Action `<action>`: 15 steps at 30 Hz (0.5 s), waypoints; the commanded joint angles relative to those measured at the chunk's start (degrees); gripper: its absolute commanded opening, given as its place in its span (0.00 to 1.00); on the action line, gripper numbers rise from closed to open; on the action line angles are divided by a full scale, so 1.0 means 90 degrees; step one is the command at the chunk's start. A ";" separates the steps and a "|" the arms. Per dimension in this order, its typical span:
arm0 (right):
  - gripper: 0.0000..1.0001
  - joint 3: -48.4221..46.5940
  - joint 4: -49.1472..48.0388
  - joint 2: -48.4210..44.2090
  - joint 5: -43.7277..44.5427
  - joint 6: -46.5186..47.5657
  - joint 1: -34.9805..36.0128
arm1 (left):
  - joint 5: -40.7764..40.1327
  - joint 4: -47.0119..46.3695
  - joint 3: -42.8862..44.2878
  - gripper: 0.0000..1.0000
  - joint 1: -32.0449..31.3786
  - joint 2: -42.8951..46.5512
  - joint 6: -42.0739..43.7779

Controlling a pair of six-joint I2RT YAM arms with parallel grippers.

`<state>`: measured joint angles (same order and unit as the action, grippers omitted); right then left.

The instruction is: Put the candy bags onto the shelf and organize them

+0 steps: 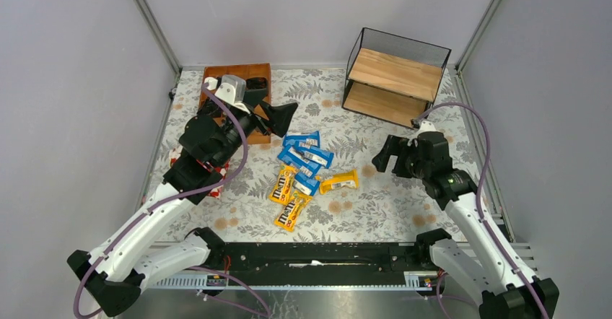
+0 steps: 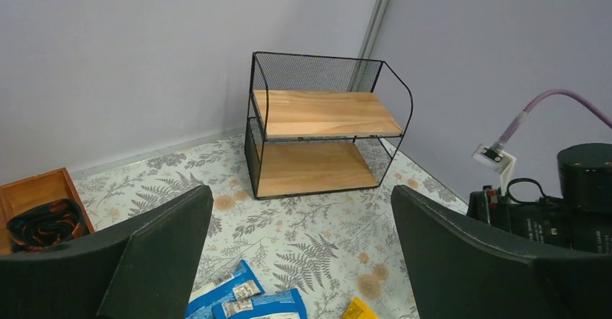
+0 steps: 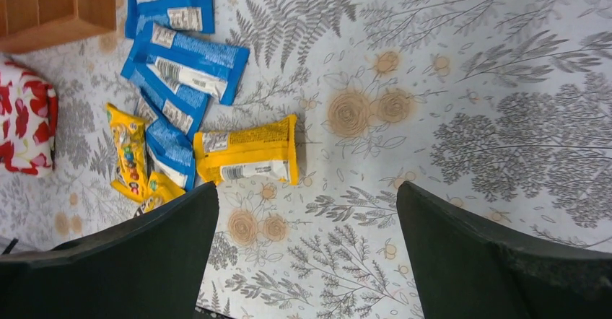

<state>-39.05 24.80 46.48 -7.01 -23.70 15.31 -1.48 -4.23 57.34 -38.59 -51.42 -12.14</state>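
The candy bags lie in a loose pile mid-table: several blue packets (image 1: pixel 307 151) and three yellow-orange ones (image 1: pixel 339 182). The shelf (image 1: pixel 393 77), black mesh with two wooden boards, stands empty at the back right. My left gripper (image 1: pixel 271 107) is open and empty, held above the table left of the pile. Its wrist view shows the shelf (image 2: pixel 325 113) ahead and blue packets (image 2: pixel 245 301) below the gripper (image 2: pixel 299 254). My right gripper (image 1: pixel 390 156) is open and empty, right of the pile. Its view (image 3: pixel 307 254) shows a yellow packet (image 3: pixel 249 153) and blue packets (image 3: pixel 189 59) beyond the fingers.
A brown wooden tray (image 1: pixel 216 73) sits at the back left, holding a dark item (image 2: pixel 43 221). A red-and-white floral pouch (image 3: pixel 25 128) lies left of the pile, partly under my left arm (image 1: pixel 216 182). Grey walls close in the table.
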 commanded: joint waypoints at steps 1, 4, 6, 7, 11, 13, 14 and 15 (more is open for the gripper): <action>1.00 -0.0044 -0.0423 0.0362 -0.0281 0.0257 0.0329 | 0.0044 -0.0391 0.0057 0.99 -0.0039 -0.0009 -0.0072; 1.00 -0.0108 -0.0391 0.0672 -0.0409 0.0563 0.0618 | 0.0028 -0.0389 0.0045 0.99 -0.0038 0.0000 -0.0067; 1.00 -0.0149 -0.0390 0.0886 -0.0381 0.0727 0.0947 | 0.0027 -0.0399 0.0031 0.99 -0.0039 -0.0014 -0.0067; 1.00 -0.0175 -0.0417 0.1013 -0.0363 0.0778 0.1080 | 0.0019 -0.0400 0.0034 0.99 -0.0039 -0.0015 -0.0067; 1.00 -0.0437 -0.0543 0.1778 -0.0449 0.0994 0.1599 | 0.0017 -0.0404 0.0019 0.99 -0.0037 -0.0025 -0.0093; 1.00 -0.0581 -0.0724 0.2237 -0.0654 0.1148 0.1715 | 0.0059 -0.0399 0.0035 0.99 -0.0037 -0.0020 -0.0113; 1.00 -0.0662 -0.0802 0.2464 -0.0786 0.1216 0.1724 | 0.0074 -0.0400 0.0030 0.99 -0.0038 -0.0008 -0.0115; 1.00 -0.0731 -0.0884 0.2665 -0.0933 0.1281 0.1725 | 0.0076 -0.0408 0.0034 0.99 -0.0043 -0.0002 -0.0124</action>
<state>-41.52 21.28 65.30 -10.81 -16.05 29.82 -1.50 -4.47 57.34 -38.74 -51.62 -12.49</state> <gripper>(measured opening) 0.995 0.987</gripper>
